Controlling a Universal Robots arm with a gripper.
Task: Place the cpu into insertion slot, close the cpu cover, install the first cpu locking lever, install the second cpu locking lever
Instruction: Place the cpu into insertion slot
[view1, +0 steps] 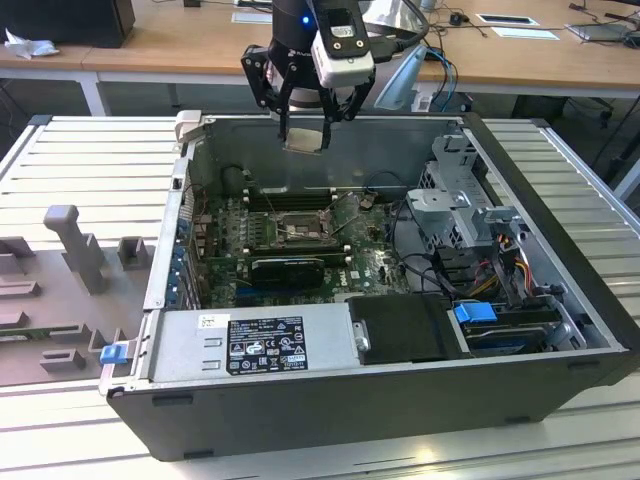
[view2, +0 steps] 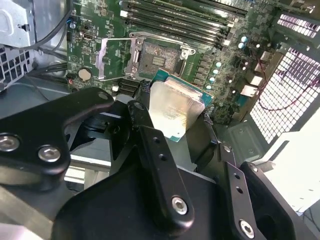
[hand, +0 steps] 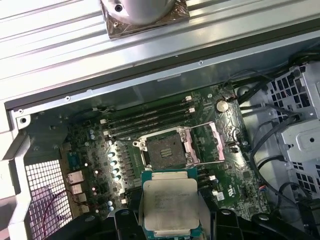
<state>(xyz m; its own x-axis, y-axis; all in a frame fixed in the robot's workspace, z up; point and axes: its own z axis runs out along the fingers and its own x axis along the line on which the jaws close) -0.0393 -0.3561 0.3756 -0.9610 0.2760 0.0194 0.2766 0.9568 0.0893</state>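
Observation:
My gripper (view1: 305, 132) hangs above the rear edge of the open computer case (view1: 560, 240), shut on the cpu (view1: 305, 139), a flat silvery square. In both wrist views the cpu (view2: 172, 107) (hand: 170, 202) sits between my black fingers (view2: 145, 125) (hand: 127, 220), well above the board. Below it, the insertion slot (view1: 290, 228) (view2: 157, 60) (hand: 167, 149) lies bare with its dark centre showing. The cpu cover (view2: 102, 59) (hand: 214, 137) stands swung open beside the socket, with thin wire levers raised near it.
Long memory slots (hand: 150, 120) run beside the socket, and a black card (view1: 288, 268) lies across the board. A grey power supply (view1: 260, 340) fills the case front, and a drive cage (view1: 460, 200) with cables stands at the exterior view's right. Grey fixtures (view1: 80, 250) stand outside the case.

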